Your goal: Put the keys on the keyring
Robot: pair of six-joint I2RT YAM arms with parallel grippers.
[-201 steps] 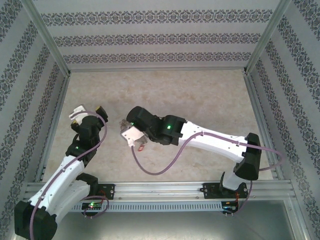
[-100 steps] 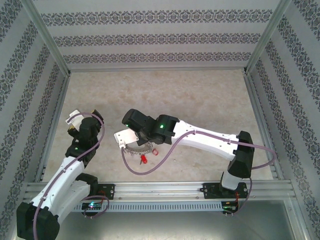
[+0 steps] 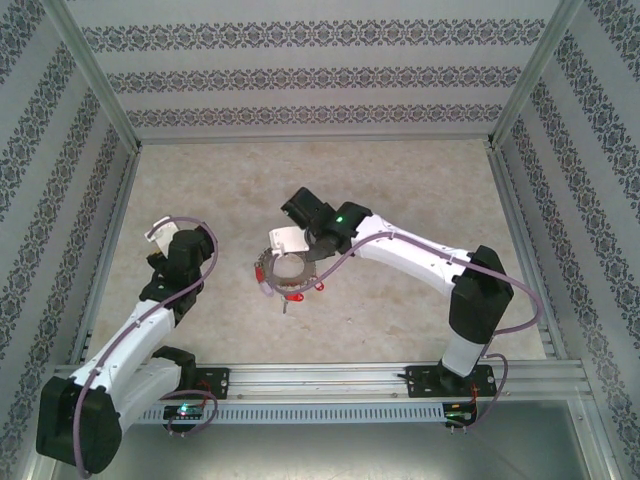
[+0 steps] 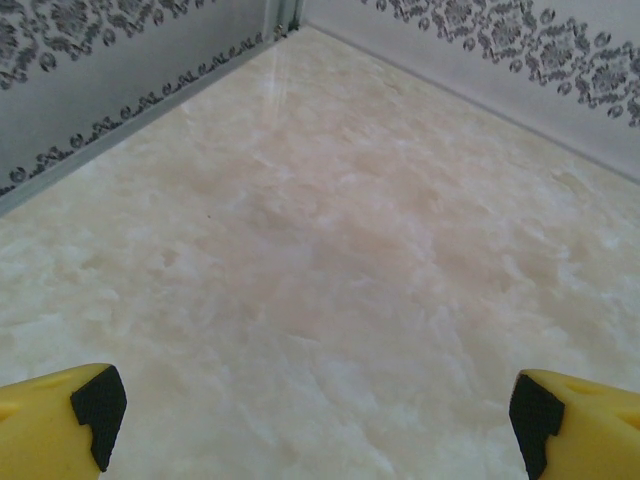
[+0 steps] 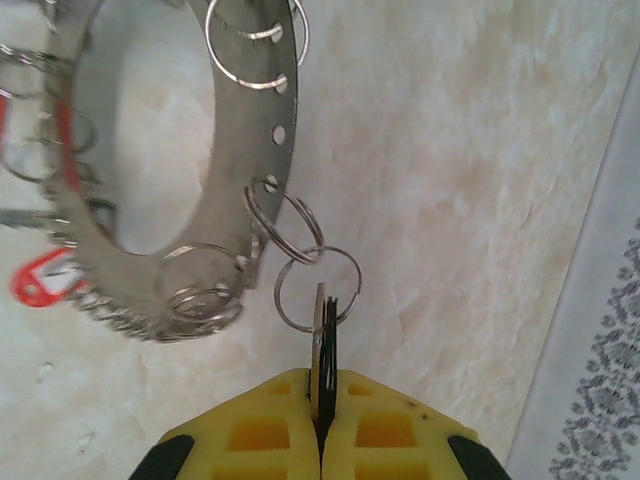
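Over the desk, the keyring has been shifted by the right end effector, clamped on a linked key; the left end effector is held open

Left arm: jaws wide; right arm: jaws pressed together.

The top camera is looking down from the near side over the whole table. Both wrist cameras are looking at it closely; the right one is sharing the keyring with the top.
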